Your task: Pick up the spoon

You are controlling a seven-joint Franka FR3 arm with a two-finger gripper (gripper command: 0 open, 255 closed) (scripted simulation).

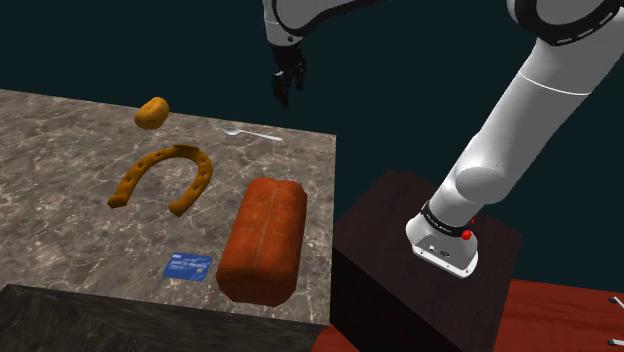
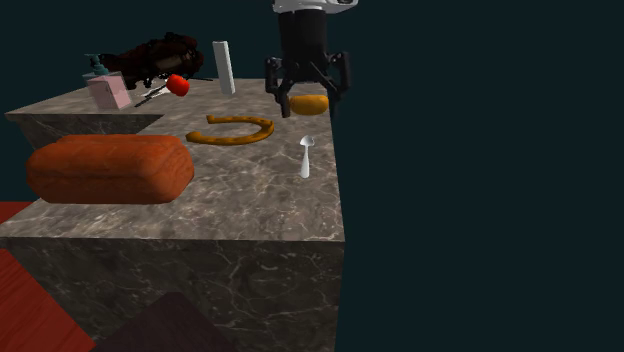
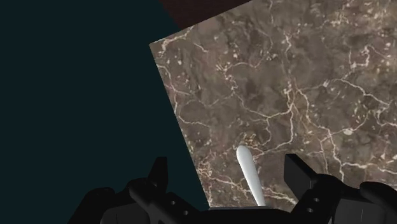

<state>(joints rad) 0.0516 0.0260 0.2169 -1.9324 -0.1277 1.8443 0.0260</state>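
Shoulder view: the gripper (image 1: 287,88) hangs in the air above the marble counter (image 1: 60,220), near its far edge, where the white spoon (image 1: 250,133) lies flat. Second exterior view: the jaws stand wide and empty above the counter. The spoon lies near the counter's right edge, just beside a horseshoe (image 2: 232,130). Wrist view: the spoon's end shows between the fingers (image 3: 299,175), touching neither.
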